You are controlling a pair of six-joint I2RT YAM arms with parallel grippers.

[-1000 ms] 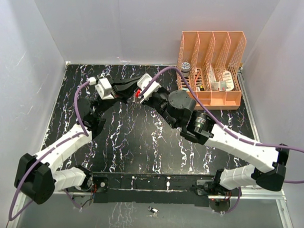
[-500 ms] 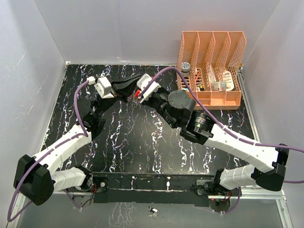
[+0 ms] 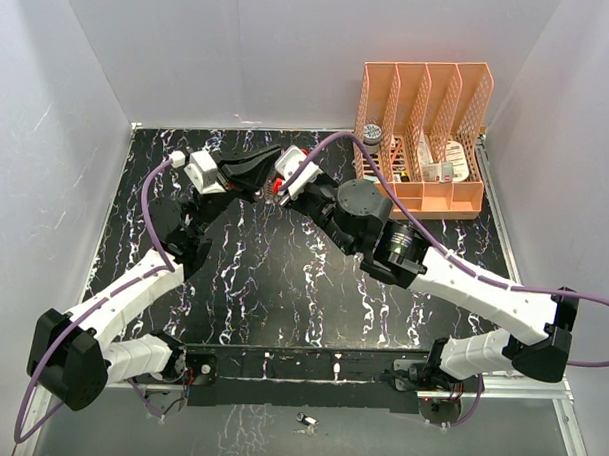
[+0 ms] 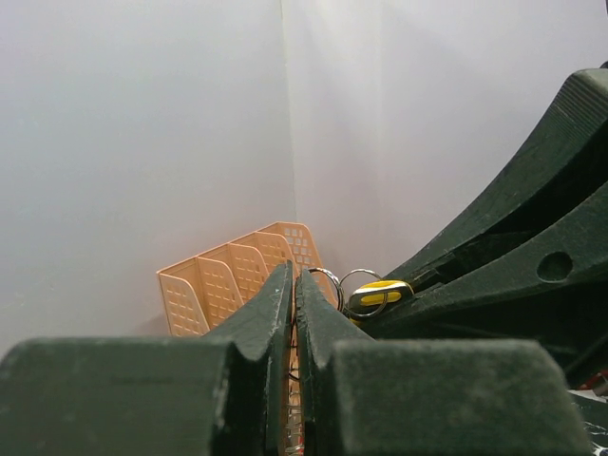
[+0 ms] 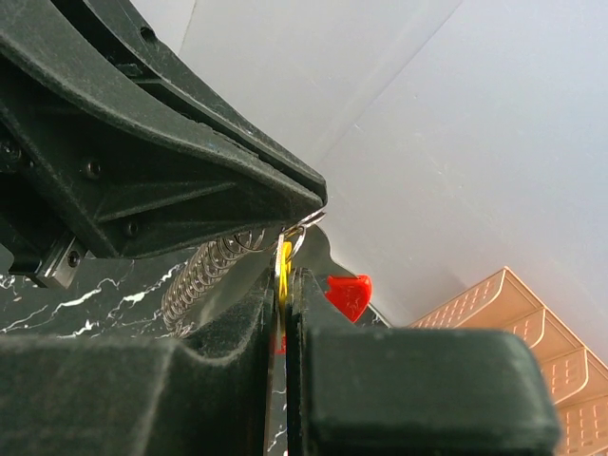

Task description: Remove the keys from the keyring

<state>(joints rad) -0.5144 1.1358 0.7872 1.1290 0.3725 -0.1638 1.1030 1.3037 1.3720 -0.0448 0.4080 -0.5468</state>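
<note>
Look over the black, white-veined marble-pattern desk [image 3: 283, 277], past its middle, where both grips meet tip to tip in the air. Your right end effector [image 5: 285, 275] is clamped on the small flat key with the yellow head [image 4: 380, 295]. The key's edge shows as a thin yellow strip between the dark fingers. Your left end effector [image 4: 295, 277] faces it with its fingers drawn almost together, pinching the thin silver wire keyring [image 4: 326, 272] right at their tips. The yellow key's head lies against those rings, which sit between the two sets of fingertips. The small key with the red head [image 5: 348, 293] shows just beyond the right fingers, held by neither grip. You cannot tell from these views how it joins the rings. A coiled silver metal spring [image 5: 204, 271] runs just under the left fingers. Farther off, at the far right corner of the desk, stands the peach-orange slotted plastic file organiser [image 3: 423, 122].
</note>
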